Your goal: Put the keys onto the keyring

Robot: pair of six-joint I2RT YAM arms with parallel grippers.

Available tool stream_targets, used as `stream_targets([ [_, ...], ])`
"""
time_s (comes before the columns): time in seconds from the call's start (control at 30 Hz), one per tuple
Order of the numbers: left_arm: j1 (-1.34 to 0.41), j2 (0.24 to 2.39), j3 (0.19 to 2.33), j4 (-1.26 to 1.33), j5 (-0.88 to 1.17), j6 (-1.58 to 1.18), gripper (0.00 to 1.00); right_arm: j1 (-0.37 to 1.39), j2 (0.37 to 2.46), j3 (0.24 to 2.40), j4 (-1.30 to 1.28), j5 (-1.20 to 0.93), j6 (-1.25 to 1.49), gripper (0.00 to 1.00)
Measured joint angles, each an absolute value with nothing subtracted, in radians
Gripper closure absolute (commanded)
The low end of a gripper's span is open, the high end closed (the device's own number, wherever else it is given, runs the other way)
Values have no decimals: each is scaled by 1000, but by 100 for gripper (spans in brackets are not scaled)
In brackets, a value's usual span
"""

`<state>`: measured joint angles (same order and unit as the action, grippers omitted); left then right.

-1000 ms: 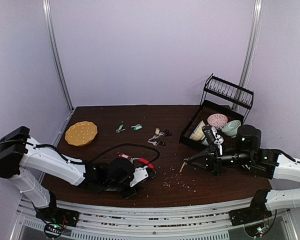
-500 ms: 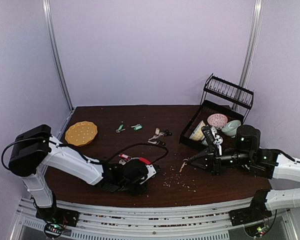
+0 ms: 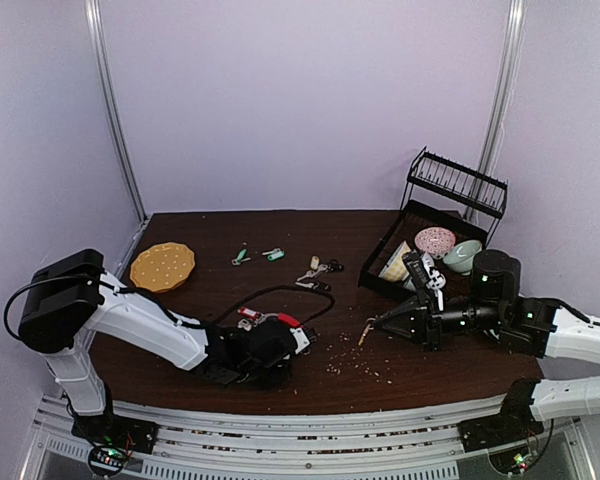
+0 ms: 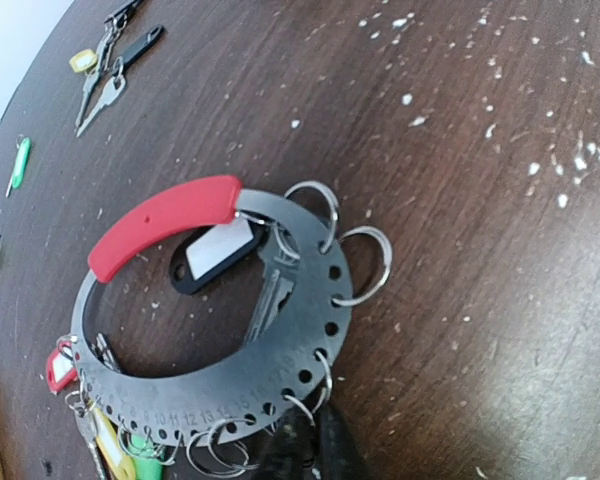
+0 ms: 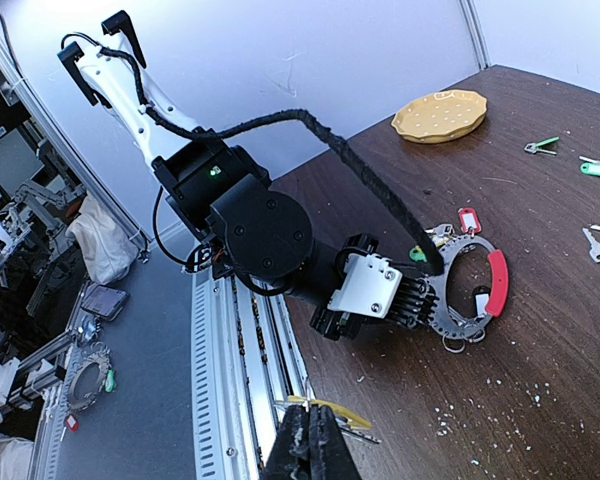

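The keyring [image 4: 280, 370] is a flat grey numbered plate with holes, closed by a red arc [image 4: 165, 220], lying on the table [image 3: 410, 375]. It carries small split rings [image 4: 365, 265], a white-label tag with a key [image 4: 272, 295], and red [image 4: 58, 365], yellow and green tags. My left gripper [image 4: 315, 440] sits at the plate's lower rim, fingers nearly together on a split ring there. In the right wrist view its fingers [image 5: 412, 300] lie against the keyring [image 5: 460, 325]. My right gripper [image 5: 320, 415] is shut on a yellow-tagged key [image 5: 345, 412], to the right of the ring [image 3: 288, 321].
Loose green-tagged keys [image 3: 241, 256] [image 3: 273, 254] and a black-headed key bunch [image 3: 320, 270] lie farther back. A yellow plate [image 3: 162, 266] is at the back left, a black dish rack [image 3: 450, 190] with bowls [image 3: 435, 240] at the right. Crumbs [image 3: 355, 365] dot the wood; a black cable [image 3: 280, 292] arches over the ring.
My left arm has shifted right and forward over the keyring, and its jaws have narrowed at the plate's rim. The right arm and its key have not moved.
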<state>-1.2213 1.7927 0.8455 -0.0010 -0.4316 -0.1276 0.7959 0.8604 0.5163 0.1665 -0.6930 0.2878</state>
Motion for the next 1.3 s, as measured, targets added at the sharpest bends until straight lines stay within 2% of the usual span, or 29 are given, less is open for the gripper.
stream_targets([
  [0.27,-1221,1747,821,-26,-457,-133,100,796,860,516,167,-693,288,100],
  [0.5,-1221,1517,711,-23,-419,-105,100,799,917,517,168,-694,288,100],
  [0.63,-1221,1406,701,-15,-345,-37,100,827,979,532,160,-691,278,100],
  [1.0,-1221,1342,810,-107,-18,189,100,867,1089,646,143,-715,231,100],
  [1.3,-1221,1279,825,-72,66,448,100,913,1156,711,95,-707,168,100],
])
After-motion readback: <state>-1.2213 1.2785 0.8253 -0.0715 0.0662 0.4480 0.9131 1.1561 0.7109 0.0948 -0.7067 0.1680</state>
